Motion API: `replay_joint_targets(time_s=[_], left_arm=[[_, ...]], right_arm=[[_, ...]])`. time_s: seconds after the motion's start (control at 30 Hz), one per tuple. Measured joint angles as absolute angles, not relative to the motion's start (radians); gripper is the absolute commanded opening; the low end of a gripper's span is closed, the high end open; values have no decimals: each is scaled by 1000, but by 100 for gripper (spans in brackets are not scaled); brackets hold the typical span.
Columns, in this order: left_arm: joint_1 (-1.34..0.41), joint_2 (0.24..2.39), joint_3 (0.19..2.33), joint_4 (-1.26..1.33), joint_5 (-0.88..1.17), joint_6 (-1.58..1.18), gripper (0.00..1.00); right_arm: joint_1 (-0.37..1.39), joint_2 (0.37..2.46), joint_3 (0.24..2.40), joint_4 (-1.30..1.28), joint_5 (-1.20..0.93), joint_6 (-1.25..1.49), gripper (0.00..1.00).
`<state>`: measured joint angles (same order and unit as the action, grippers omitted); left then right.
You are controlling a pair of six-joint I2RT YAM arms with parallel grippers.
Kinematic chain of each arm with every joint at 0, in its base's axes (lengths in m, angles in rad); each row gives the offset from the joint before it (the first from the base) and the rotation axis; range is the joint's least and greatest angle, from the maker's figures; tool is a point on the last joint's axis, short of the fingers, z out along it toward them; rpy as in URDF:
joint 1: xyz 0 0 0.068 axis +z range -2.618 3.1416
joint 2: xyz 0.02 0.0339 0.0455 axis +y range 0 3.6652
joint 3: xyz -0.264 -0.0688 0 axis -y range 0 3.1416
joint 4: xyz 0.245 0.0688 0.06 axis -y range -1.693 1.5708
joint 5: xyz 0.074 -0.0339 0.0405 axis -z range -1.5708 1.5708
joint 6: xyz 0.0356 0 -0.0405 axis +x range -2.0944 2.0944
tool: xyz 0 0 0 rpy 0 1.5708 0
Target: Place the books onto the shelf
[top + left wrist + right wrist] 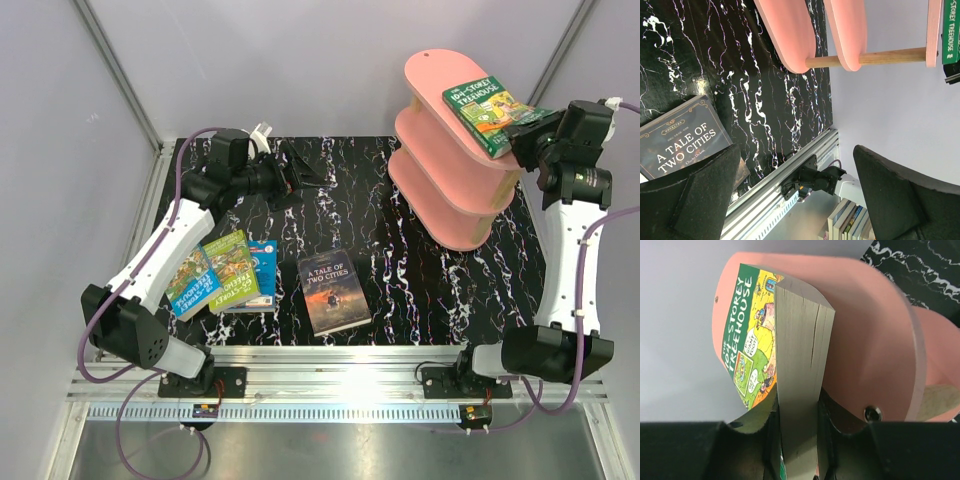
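One book is in my right pincer (527, 125): the green Treehouse book (485, 110). The pincer is pinching it by one short end, and my wrist view shows the pages squeezed tight in the middle.

The shelf (440, 190) stands at the back right corner of the worktop (420, 260). My book is up at the top tier (435, 75), over the end of it that is closest to the right edge. Its cover faces up. Its long side runs from my pincer toward the middle of the tier, so the far end is over the pink and the near end sticks out past the rim, toward me. I cannot tell if the book lies flat on the tier or hangs just above it.

So I think the next move goes along that long side: slide the book farther onto the tier, then let go. If I let go too soon, the end that sticks out could tip it off.

My left pincer (300, 172) is spread wide with nothing in it, over the back left part of the worktop, well apart from the shelf. The right arm is the one close to the shelf.

More books wait on the worktop. The grey book (335, 290) lies near the front edge, in the middle. A small pile (228, 270) lies near the front left corner, close to my left arm.
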<state>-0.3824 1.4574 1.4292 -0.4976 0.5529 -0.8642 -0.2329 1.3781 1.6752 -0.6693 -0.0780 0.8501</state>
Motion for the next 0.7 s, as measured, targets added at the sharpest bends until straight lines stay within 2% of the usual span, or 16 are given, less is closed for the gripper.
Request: replay_joint_targets(time_s=[0.17,0.2,0.23,0.27,0.3,0.33,0.43,0.7], left_arm=[[-383,1457,1424,-486,554,-865,99],[-383,1458,1424,-484,554,-866,99],[-383,1458,1424,-483,554,-866,99],[-383,1458,1424,-482,554,-868,99],[-383,1458,1424,-480,555,-868,99],[-383,1458,1424,-479,556,-868,99],[-383,1458,1423,-478,557,-868,99],[-383,1458,1407,-474,558,-873,99]], right_arm=[[-233,1357,1657,-674,-118,849,1],[-233,1357,1657,-674,-118,849,29],[-233,1357,1657,-674,-118,848,49],[-233,1358,1658,-677,-120,843,63],[-233,1358,1661,-671,-133,848,72],[-231,1360,1676,-672,-134,839,90],[-223,1365,1724,-704,-140,809,97],[-221,1451,1907,-902,-84,740,100]])
